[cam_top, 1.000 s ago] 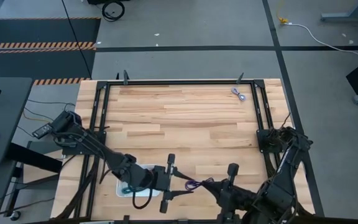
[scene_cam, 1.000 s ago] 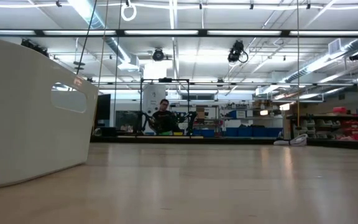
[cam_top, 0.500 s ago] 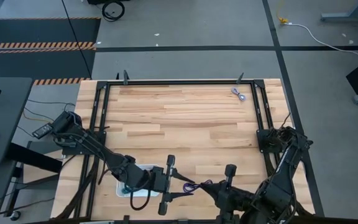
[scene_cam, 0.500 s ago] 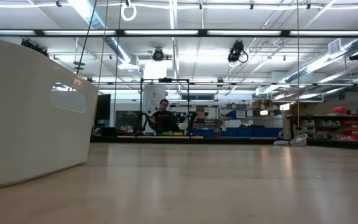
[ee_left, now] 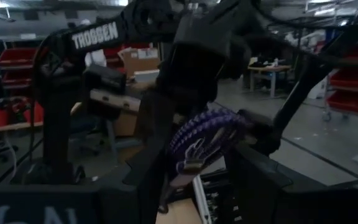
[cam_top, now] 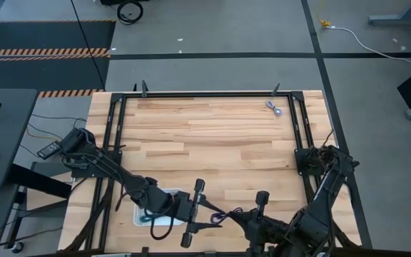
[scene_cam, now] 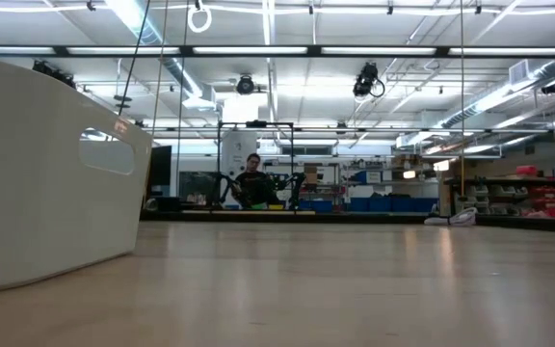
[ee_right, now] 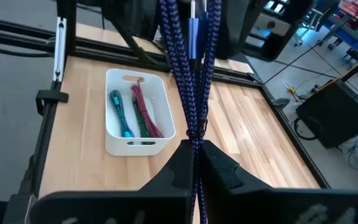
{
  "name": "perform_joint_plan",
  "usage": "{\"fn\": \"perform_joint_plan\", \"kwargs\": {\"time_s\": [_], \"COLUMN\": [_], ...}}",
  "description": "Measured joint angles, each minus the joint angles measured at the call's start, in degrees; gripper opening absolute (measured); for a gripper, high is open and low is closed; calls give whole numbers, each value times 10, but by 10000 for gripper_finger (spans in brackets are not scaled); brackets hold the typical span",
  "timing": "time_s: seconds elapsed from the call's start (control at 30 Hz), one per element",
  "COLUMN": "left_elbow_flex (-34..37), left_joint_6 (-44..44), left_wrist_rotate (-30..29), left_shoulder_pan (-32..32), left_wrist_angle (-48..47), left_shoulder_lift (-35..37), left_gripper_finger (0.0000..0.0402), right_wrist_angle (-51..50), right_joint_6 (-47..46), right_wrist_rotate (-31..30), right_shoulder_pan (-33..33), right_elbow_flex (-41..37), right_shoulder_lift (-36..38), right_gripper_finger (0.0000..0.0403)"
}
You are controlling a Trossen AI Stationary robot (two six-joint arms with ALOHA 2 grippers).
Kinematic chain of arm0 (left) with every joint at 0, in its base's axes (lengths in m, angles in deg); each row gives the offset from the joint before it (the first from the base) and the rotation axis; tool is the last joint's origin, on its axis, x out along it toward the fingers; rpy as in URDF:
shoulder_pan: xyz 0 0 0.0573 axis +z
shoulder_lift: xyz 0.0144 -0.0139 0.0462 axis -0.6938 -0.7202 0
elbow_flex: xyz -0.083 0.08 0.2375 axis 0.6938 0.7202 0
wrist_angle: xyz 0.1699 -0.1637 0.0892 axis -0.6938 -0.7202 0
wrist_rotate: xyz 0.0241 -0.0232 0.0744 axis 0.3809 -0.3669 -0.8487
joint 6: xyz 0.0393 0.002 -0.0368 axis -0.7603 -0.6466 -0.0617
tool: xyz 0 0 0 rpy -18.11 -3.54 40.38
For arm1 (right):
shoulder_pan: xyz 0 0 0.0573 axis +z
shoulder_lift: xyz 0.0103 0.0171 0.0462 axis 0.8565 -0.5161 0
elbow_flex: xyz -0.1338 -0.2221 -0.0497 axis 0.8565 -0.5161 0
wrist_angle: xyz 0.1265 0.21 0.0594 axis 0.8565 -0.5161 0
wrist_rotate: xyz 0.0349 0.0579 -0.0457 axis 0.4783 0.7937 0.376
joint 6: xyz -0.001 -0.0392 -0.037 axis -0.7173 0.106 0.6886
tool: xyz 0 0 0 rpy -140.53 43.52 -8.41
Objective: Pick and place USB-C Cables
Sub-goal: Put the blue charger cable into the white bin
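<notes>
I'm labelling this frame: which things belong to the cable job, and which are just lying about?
Job: purple cable in the right tool, left tool close by; silver-grey cable; teal cable and dark red cable in the white tray.
Lying about: white cord on the floor.

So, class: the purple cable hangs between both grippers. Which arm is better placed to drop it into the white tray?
Probably the left. The left gripper sits right beside the white tray; the right gripper, shut on the purple cable, is farther away.
</notes>
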Motion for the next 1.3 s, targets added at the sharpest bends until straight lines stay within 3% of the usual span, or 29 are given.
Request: {"fn": "perform_joint_plan", "kwargs": {"time_s": [0.27, 0.47, 0.83, 1.0, 1.07, 1.3], "left_elbow_flex": [0, 0, 0, -1, 0, 0], "left_joint_6": [1, -10, -7, 24, 37, 66], "left_wrist_rotate": [-5, -16, -37, -140, -192, -218], "left_shoulder_pan": [4, 4, 2, -14, -18, -47], "left_wrist_angle": [-24, -25, -48, -116, -156, -170], "left_shoulder_lift": [-1, -1, -1, -1, 0, 7], "left_gripper_finger": [155, 37, 20, 19, 19, 19], "right_wrist_angle": [4, 9, 8, 1, -4, -39], "right_joint_6": [0, 0, 0, -1, -2, -38], "right_wrist_rotate": [-10, -4, 41, 101, 155, 258], "right_shoulder_pan": [0, 0, -1, -3, 0, 3], "right_elbow_flex": [0, 0, 0, 0, 0, 0], "right_shoulder_lift": [0, 0, 0, 0, 1, 1], "right_gripper_finger": [20, 48, 51, 52, 52, 57]}}
